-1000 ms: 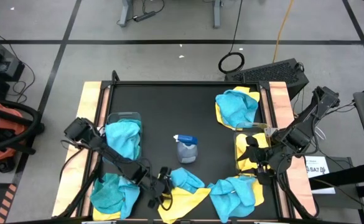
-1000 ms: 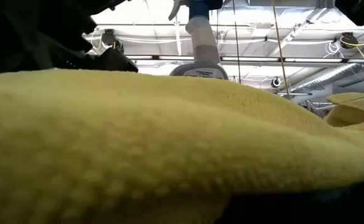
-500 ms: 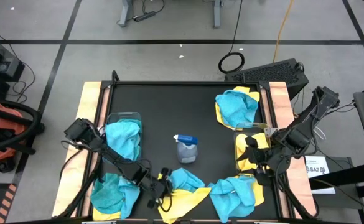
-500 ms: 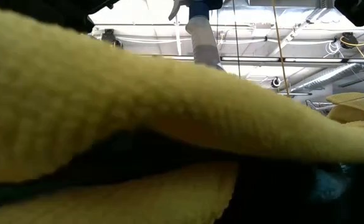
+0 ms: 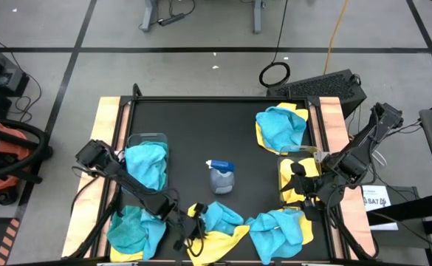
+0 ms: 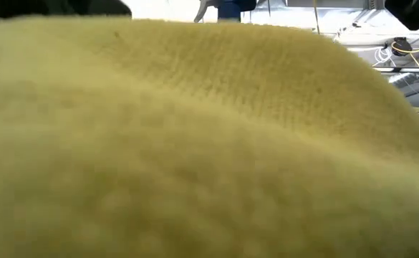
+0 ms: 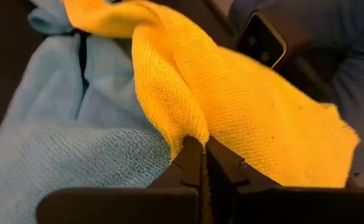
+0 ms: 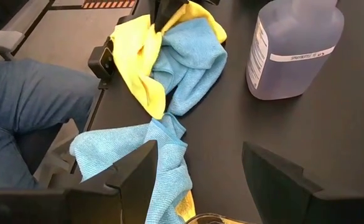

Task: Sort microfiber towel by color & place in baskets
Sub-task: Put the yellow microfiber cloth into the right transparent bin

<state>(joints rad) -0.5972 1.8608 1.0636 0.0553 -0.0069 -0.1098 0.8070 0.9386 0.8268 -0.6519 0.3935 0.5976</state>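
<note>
Near the table's front edge lies a yellow microfiber towel [image 5: 217, 240] with a teal one [image 5: 223, 215] on it. My left gripper [image 5: 191, 220] is shut on the yellow towel's left end, and that towel [image 6: 209, 143] fills the low view. A clear basket [image 5: 146, 140] at the left holds a teal towel [image 5: 146, 164]. The right basket [image 5: 283, 177] holds a yellow towel [image 5: 288, 176]. My right gripper [image 5: 302, 191] hangs open beside that basket, nothing between its fingers [image 8: 135, 180]. My left gripper pinches a bunched point of the yellow towel's left edge [image 7: 193, 129] between its two fingers [image 7: 228, 165]. The fingers slant down from the table's left. The pinched part is raised off the table; the rest of the towel [image 7: 262, 112] still lies there under the teal towel [image 7: 76, 124].
A grey spray bottle [image 5: 221, 177] with a blue top stands mid-table. Teal-on-yellow piles lie at the far right [image 5: 281, 125], near right [image 5: 278, 225] and near left [image 5: 134, 229]. A person's leg in jeans [image 8: 26, 106] shows past the near edge.
My left gripper has shut on the yellow towel's left edge and risen a little, rolling slightly. That edge has lifted and folded up, so the towel now hides the bottle's body in the low view; the rest of the towel has stayed on the table.
</note>
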